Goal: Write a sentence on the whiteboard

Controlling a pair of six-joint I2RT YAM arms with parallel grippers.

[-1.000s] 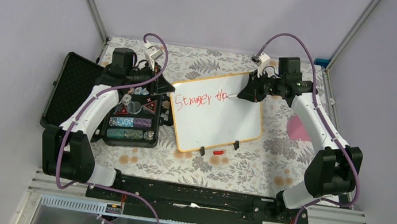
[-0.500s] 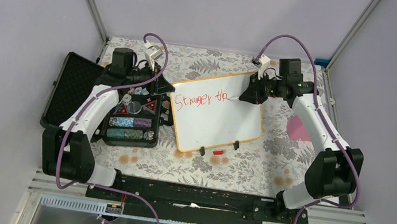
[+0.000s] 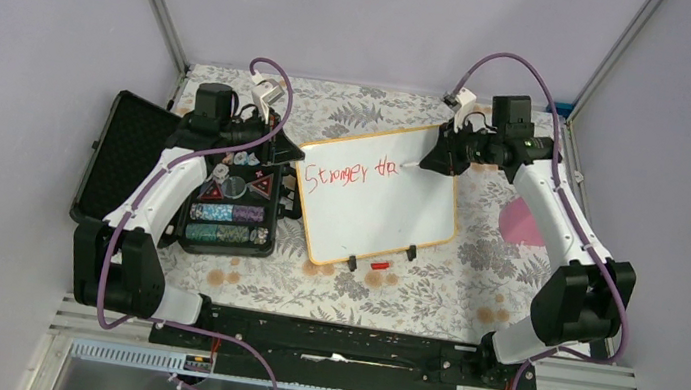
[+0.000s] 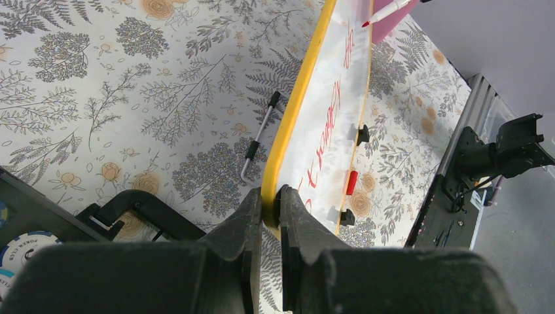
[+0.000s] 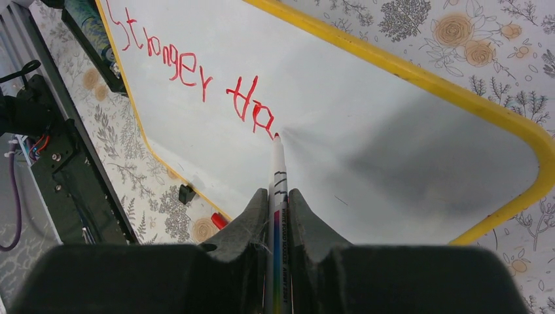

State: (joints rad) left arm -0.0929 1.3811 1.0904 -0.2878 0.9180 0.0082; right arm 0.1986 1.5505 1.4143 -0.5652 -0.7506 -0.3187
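I see L gripper clenched on the whiteboard frame's left edge. Board sits mid-table, black case just left of it. R gripper pinches red marker, tip by last red letter.

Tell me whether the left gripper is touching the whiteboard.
Touching. Left wrist view: the left gripper is closed on the yellow frame of the whiteboard, both fingers against it.
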